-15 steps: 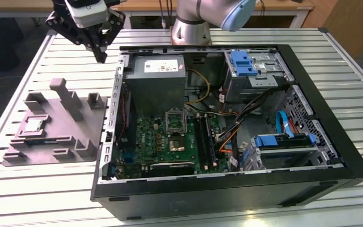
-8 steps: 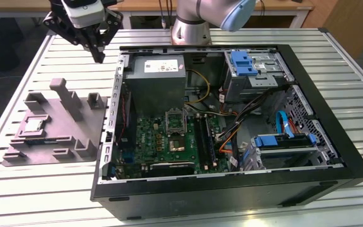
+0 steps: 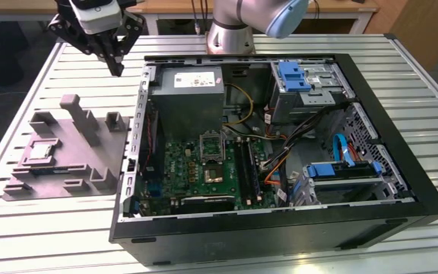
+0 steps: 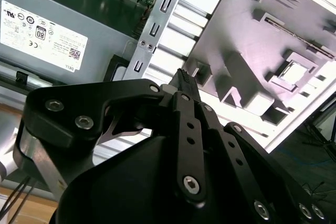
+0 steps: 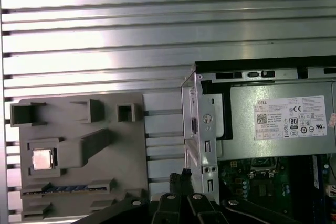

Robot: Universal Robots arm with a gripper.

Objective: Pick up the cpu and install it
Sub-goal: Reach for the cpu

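Observation:
The cpu [image 3: 40, 151] is a small silvery square lying flat in a recess of the grey moulded holder [image 3: 82, 165], at the exterior view's left. Both wrist views show the cpu [image 5: 43, 159] [image 4: 294, 72] in that recess. My gripper [image 3: 116, 71] hangs above the table beyond the holder, near the computer case's corner, well apart from the cpu. Its fingers [image 4: 183, 80] are shut together with nothing between them. The dark socket [image 3: 214, 173] sits on the green board inside the open case, with a metal frame [image 3: 211, 146] standing beside it.
The open black computer case [image 3: 401, 171] takes up the middle and the exterior view's right of the slatted metal table [image 3: 44, 228]. Inside are a grey power supply [image 3: 192, 94], cables and blue drive brackets [image 3: 293, 76]. Upright posts [image 3: 78, 114] rise from the holder.

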